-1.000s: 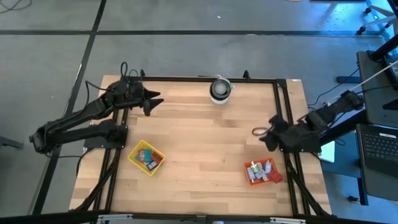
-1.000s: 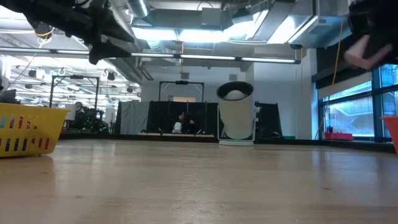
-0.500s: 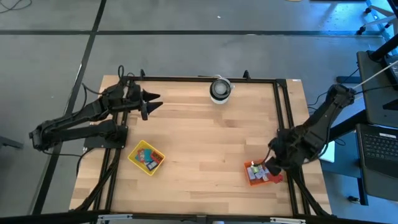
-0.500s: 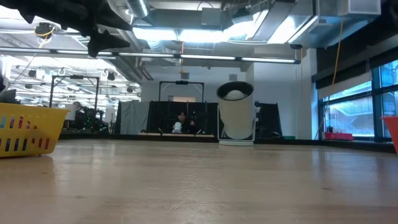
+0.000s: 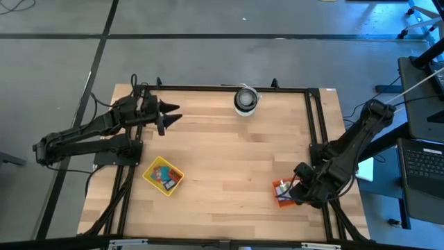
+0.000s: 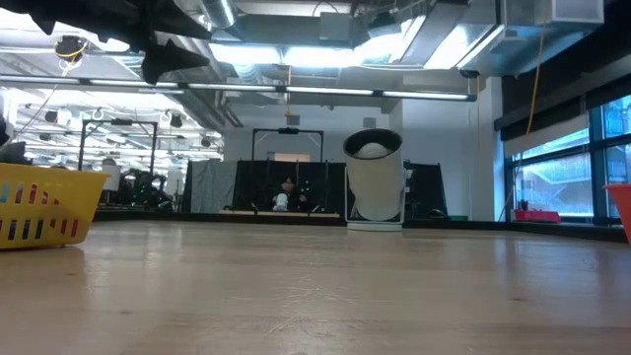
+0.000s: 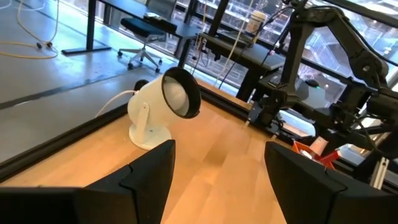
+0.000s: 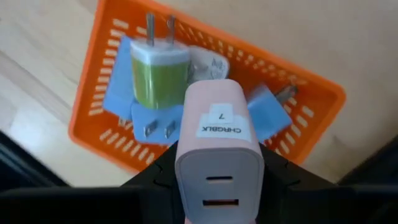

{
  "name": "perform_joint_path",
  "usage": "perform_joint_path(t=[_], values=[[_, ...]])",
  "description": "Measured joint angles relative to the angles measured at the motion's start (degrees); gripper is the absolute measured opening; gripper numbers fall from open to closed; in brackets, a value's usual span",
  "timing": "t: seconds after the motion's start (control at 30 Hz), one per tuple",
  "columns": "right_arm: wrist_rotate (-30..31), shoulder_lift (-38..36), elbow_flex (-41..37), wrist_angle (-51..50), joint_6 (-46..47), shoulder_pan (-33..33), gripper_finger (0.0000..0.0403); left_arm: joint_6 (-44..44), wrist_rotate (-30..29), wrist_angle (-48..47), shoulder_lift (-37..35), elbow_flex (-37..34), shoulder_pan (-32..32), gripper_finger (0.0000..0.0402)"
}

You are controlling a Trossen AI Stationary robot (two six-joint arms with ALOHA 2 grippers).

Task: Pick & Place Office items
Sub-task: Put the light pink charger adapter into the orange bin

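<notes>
Since a second ago the right gripper [image 5: 297, 195] has swung from open table at about 3 o'clock down to 5 o'clock, and now hangs over the orange tray [image 5: 280, 200], covering most of it from above. The left gripper [image 5: 173, 111] has barely shifted; it waits at 10 o'clock, its fingers spread wide, pointing toward the white lamp [image 5: 245, 100] at 12 o'clock.

The right wrist view shows the right gripper clamped on a pink charger [image 8: 217, 143], which sits between its fingers, directly above the orange tray [image 8: 102, 109]. In that tray lie a green charger [image 8: 159, 76], blue chargers [image 8: 118, 99] and a white one [image 8: 208, 65]. The yellow tray [image 5: 154, 167] at 7 o'clock holds more small items [image 5: 166, 178].
</notes>
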Motion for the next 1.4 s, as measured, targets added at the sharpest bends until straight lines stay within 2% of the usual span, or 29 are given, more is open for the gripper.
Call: perform_joint_path(t=[0.13,0.6,0.93,1.23,1.4], values=[[3.0,1.3,0.0,0.2,0.0,0.0,0.0122,0.3,0.0,0.0,0.0,0.0,-0.9,0.0243],[1.8,5.0,0.0,0.6,-1.1,-0.2,0.0123,0.2,-0.5,0.0,0.0,0.0,-4.0,0.0243],[2.5,5.0,0.0,1.8,-3.0,-0.2,0.0207,0.1,-0.9,0.0,0.0,0.0,-4.9,0.0243],[1.9,4.8,0.0,1.6,-3.3,-0.2,0.0227,0.1,-0.9,0.0,0.0,0.0,-4.9,0.0243],[4.8,3.8,0.0,0.0,-2.2,-0.3,0.0230,0.1,-0.9,0.0,0.0,0.0,-4.9,0.0243]])
